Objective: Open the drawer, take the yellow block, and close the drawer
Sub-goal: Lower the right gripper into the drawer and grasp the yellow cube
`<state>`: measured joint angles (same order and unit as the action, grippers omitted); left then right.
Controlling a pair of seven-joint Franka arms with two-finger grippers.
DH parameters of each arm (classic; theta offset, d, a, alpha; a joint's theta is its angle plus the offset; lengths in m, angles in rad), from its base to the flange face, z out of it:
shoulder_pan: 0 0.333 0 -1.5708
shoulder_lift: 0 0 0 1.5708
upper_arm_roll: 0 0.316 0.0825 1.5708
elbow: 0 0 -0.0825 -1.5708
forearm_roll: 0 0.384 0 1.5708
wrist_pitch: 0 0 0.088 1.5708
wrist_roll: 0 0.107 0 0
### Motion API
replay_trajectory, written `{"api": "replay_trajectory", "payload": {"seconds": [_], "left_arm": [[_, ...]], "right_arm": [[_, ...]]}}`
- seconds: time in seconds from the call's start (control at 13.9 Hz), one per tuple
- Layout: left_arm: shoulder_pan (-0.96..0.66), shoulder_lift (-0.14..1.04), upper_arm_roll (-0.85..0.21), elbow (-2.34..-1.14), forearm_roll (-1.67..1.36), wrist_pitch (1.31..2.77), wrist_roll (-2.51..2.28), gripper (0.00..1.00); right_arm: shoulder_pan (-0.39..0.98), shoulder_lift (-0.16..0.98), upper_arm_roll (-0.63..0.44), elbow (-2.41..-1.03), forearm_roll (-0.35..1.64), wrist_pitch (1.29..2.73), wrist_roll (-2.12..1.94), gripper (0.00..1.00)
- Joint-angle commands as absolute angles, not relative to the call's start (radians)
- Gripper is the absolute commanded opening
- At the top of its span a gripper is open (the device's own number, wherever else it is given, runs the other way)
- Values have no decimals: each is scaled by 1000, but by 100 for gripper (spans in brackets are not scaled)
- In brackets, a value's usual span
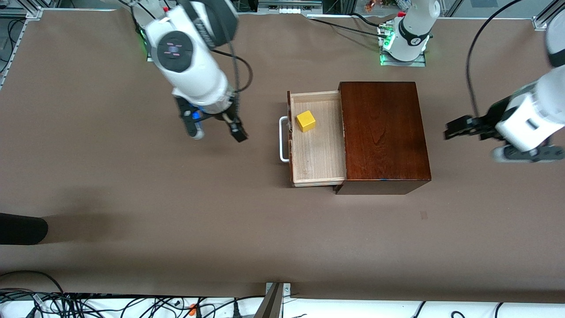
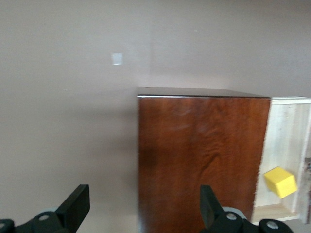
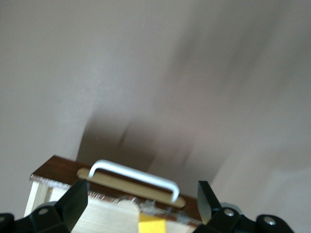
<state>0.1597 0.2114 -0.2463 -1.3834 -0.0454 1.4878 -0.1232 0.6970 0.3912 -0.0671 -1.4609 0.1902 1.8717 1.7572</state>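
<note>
no writing can be read on anything here. the shallow pale-wood drawer (image 1: 318, 145) with its white u-shaped bar handle (image 1: 283, 138) stands pulled out of the dark reddish-brown wooden box (image 1: 383, 132), toward the right arm's end of the table. the small bright yellow block (image 1: 306, 121) sits in it, untouched. the right gripper (image 1: 215, 128) hangs over bare brown table (image 1: 132, 198) beside the handle, fingers spread wide, empty. the left gripper (image 1: 459, 128) hovers past the box, fingers wide apart in its wrist view, empty.

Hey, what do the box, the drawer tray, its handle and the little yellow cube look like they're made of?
The box looks like dark reddish-brown wood with a glossy finish: grain and sheen show on top. The drawer tray is pale, seemingly unfinished wood with visible grain. The handle is a smooth white bar, maybe painted metal or plastic. The yellow block is plain, evenly colored; painted wood or plastic, hard to say.
</note>
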Motion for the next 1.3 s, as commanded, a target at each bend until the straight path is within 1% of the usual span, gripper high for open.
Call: {"api": "replay_trajectory", "payload": {"seconds": [0.0,0.14,0.36,0.58,0.87,1.23], "left_arm": [[10,103,-62,-1497,-69,1509,-42,100],[-43,71,-11,-1522,-58,1523,-40,100],[-55,60,-11,-1522,-49,1514,-38,100],[-63,55,-23,-1520,17,1499,33,100],[-61,51,-25,-1520,56,1497,34,100],[-61,48,-28,-1517,54,1491,32,100]], "right_arm": [[776,546,-72,-1300,202,1876,1891,100],[825,590,-72,-1293,201,1984,2032,100],[886,633,-72,-1293,195,2074,2069,100],[931,653,-74,-1293,183,2080,2060,100],[995,692,-72,-1301,74,2080,2059,100],[1008,713,-74,-1325,8,2080,2052,100]]}}
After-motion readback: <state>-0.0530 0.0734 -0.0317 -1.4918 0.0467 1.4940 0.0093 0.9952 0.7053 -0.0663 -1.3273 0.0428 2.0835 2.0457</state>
